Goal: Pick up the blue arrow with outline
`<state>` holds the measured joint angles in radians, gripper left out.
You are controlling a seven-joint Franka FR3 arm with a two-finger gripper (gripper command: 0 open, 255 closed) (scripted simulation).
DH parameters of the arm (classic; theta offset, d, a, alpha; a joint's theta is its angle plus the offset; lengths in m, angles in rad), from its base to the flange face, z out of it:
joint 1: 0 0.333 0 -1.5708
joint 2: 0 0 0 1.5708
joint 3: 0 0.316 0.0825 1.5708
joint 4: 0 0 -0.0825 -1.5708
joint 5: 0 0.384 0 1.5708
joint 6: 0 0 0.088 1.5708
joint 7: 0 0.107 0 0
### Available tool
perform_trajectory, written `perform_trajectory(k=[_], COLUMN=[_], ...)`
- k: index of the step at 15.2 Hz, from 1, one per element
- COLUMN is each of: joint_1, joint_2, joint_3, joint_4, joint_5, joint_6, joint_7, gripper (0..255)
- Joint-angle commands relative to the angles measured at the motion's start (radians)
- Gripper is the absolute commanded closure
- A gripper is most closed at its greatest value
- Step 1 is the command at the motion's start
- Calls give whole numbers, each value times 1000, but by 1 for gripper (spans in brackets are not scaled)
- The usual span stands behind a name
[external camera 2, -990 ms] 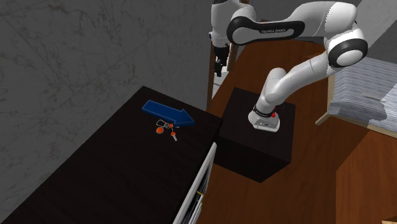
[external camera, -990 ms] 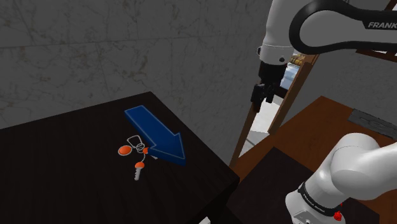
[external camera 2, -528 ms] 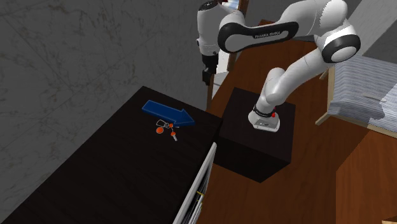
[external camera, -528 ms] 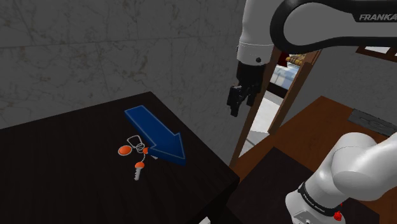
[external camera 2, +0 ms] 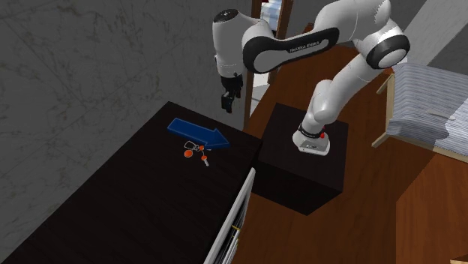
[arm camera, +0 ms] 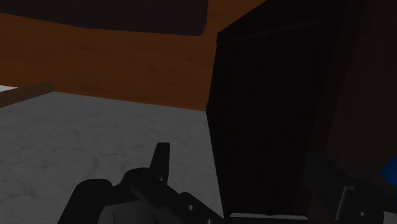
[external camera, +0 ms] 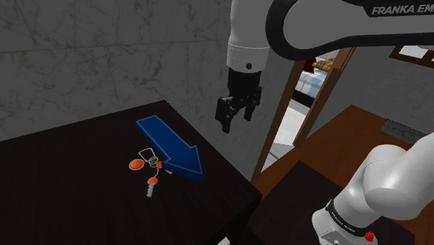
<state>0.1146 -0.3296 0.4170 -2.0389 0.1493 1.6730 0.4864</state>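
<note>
Pincer point(external camera: 234, 122) open wide, empty, hangs mid-frame, up and right of blue arrow point(external camera: 167, 145). Arrow lies flat on dark tabletop point(external camera: 62, 195), centre-left. Step, prob.: approach. Rec.: come down over shaft, jaws across its width, clear of orange keys point(external camera: 147, 169) by arrowhead.

arrow point(arm camera: 391, 170): blue sliver, rest cut off by edge | keys point(external camera: 147, 167): not in this view | stand point(external camera: 292, 193): cropped below

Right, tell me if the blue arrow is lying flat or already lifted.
Lying flat. The blue arrow rests on the dark table beside the keys; the gripper hangs open in the air, apart from it.
</note>
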Motion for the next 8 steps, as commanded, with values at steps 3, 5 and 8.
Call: perform_trajectory(k=[3,5,8], joint_1=[12,23,48], joint_2=[142,213,328], joint_3=[74,107,151], joint_4=[139,210,330], joint_5=[-37,-67,-125], joint_6=[20,22,16], joint_7=[105,158,239], gripper=[0,0,0])
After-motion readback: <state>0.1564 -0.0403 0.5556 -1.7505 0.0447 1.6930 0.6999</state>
